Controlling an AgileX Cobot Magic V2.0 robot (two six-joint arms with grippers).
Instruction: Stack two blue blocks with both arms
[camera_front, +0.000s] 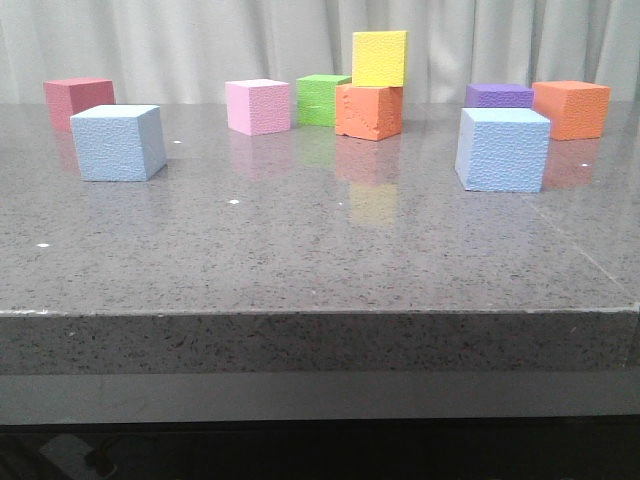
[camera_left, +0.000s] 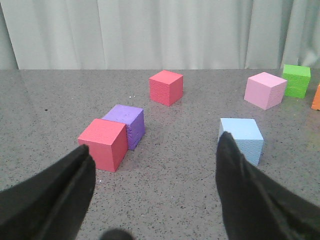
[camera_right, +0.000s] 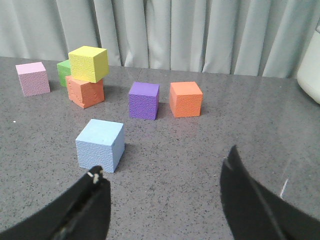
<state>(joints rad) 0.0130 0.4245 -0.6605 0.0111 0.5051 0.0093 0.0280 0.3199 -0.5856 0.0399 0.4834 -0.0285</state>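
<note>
Both grippers, the left gripper (camera_left: 152, 150) and the right gripper (camera_right: 165, 172), are spread wide and hold nothing. One blue block (camera_front: 119, 142) sits on the table (camera_front: 320, 260) at the left, the other blue block (camera_front: 502, 149) at the right, well apart. Farther back, a yellow cube (camera_front: 380, 58) rests on an orange cube (camera_front: 369, 111).

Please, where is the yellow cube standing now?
In the front view, the yellow cube stands centre-back on top of an orange cube, with the green cube just left.
</note>
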